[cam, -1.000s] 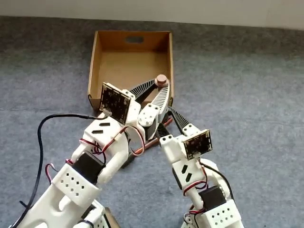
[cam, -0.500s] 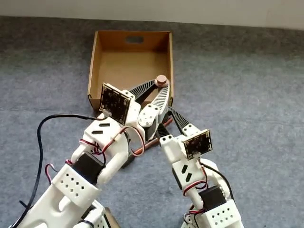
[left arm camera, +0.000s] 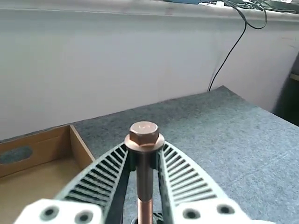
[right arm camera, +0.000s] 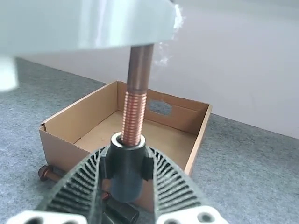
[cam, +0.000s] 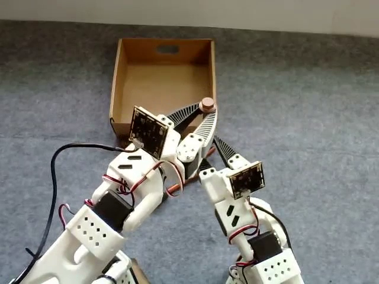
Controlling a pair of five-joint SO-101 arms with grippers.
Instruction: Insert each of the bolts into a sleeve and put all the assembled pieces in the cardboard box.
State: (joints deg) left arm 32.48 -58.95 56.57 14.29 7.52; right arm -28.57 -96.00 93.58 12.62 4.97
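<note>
While the bolt (left arm camera: 144, 134) is clamped upright by the left gripper (left arm camera: 144, 153), its threaded tip is seated in the sleeve (right arm camera: 126, 179) held directly below by the right gripper (right arm camera: 127, 157), beside the near right corner of the box (cam: 116, 77).

High cam sits overhead on the 6 o'clock side, looking down with the box (cam: 163, 83) at 12. Both wrist cams ride low and super close on the bolt (left arm camera: 144, 140), facing past the box toward the wall (left arm camera: 117, 60). All three views share box and bolt.
</note>
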